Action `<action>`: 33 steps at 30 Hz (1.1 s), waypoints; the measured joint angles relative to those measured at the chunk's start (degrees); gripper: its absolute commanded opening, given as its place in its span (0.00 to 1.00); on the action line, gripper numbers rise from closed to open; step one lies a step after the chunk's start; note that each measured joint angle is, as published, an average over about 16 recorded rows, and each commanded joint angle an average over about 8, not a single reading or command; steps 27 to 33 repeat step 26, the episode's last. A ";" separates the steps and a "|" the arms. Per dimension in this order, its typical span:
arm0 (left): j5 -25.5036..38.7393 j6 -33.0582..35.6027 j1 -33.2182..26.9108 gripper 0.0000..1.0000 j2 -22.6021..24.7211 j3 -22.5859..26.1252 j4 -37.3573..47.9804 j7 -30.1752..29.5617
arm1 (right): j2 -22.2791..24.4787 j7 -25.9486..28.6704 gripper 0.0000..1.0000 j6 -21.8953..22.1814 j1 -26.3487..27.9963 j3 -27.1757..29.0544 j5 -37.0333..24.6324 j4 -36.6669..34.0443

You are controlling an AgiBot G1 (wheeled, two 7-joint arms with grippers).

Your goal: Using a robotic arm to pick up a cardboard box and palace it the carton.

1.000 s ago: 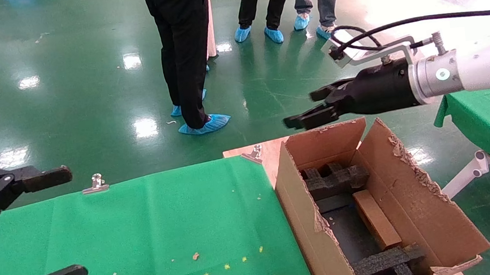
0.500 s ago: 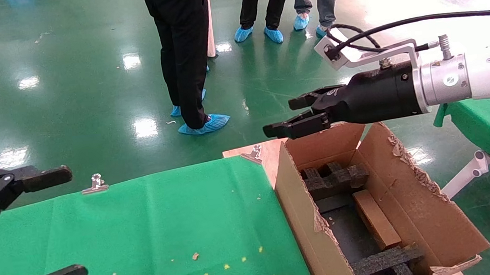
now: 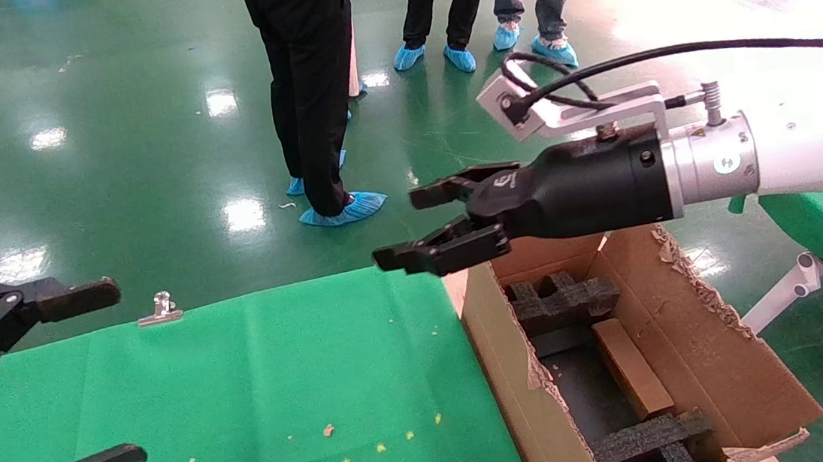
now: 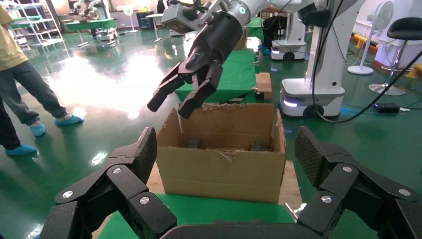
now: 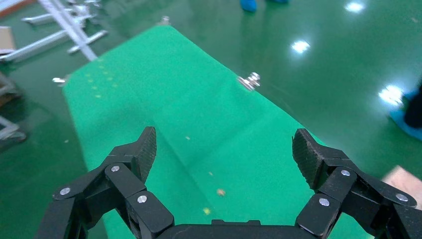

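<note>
My right gripper (image 3: 422, 222) hung spread wide and empty above the far corner of the carton (image 3: 703, 354), reaching over the green worktop (image 3: 245, 383). The cardboard box (image 3: 630, 368) lay inside the carton between black foam inserts (image 3: 561, 299). My left gripper (image 3: 56, 386) waited, spread wide.

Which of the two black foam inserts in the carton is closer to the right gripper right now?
The far foam insert, at the carton's back end, just below the open, empty right gripper. The other foam insert sits at the carton's near end.
</note>
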 measured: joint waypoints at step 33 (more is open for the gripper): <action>-0.02 -0.01 -0.01 1.00 -0.01 0.03 0.00 0.01 | -1.78 -7.35 1.00 -11.38 -22.68 33.71 -3.51 6.05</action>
